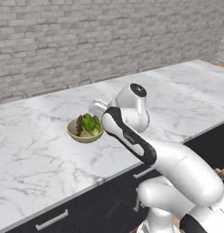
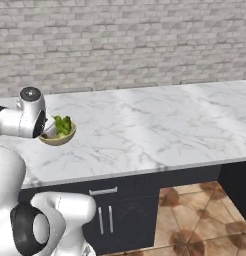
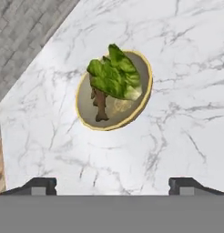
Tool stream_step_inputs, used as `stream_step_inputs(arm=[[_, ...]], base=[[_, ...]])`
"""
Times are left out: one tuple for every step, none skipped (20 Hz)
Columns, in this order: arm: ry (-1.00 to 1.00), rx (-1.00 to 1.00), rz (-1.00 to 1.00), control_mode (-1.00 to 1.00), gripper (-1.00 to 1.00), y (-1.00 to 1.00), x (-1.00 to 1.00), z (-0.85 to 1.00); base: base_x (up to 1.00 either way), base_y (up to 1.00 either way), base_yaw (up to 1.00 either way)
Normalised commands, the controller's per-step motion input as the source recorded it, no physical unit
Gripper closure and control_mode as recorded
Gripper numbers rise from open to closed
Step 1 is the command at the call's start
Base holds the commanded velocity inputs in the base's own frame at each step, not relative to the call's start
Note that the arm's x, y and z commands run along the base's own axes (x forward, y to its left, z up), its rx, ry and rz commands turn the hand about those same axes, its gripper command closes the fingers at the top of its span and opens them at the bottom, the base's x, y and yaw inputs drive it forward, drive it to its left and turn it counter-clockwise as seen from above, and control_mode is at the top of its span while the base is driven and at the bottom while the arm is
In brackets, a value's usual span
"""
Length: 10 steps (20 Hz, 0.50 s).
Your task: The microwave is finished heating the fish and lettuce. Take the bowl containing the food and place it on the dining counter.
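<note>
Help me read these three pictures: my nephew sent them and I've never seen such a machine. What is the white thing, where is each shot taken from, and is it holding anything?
The white thing is a robot arm on a driving base, in a computer-rendered kitchen. Two pictures come from cameras on the base, behind the arm to its left and right. The third comes from a camera on the hand, looking down along the gripper, whose two dark tips stand wide apart at the bottom. On the white marble counter rests a tan bowl holding green lettuce and a small brown fish. The gripper is open and holds nothing; the bowl sits apart from its tips.
</note>
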Motion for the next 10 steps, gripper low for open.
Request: stream_step_inputs(arm=[[-0.51, -0.02, 0.0, -1.0, -1.0, 0.0, -1.0, 0.95], [-0.51, -0.01, 0.0, -1.0, -1.0, 0.0, -1.0, 0.96], [-0.52, -0.01, 0.0, -1.0, -1.0, 0.0, -1.0, 0.99], [-0.52, -0.01, 0.0, -1.0, -1.0, 0.0, -1.0, 0.99], [-0.53, -0.02, 0.0, -1.0, -1.0, 0.0, -1.0, 0.97], [-0.52, -0.04, 0.01, -1.0, -1.0, 0.01, -1.0, 0.91], [-0.48, -0.03, 0.03, -1.0, -1.0, 0.04, -1.0, 0.88], [-0.46, -0.03, 0.04, -1.0, -1.0, 0.05, -1.0, 0.89], [-0.45, -0.08, 0.05, -1.0, -1.0, 0.1, -1.0, 0.85], [-0.34, -0.13, 0.04, -1.0, -1.0, 0.21, -1.0, 0.73]], base=[[0.0, 0.0, 0.0], [0.0, 0.0, 0.0], [0.0, 0.0, 0.0], [0.0, 0.0, 0.0], [0.0, 0.0, 0.0], [0.0, 0.0, 0.0], [0.0, 0.0, 0.0], [0.0, 0.0, 0.0], [0.0, 0.0, 0.0], [0.0, 0.0, 0.0]])
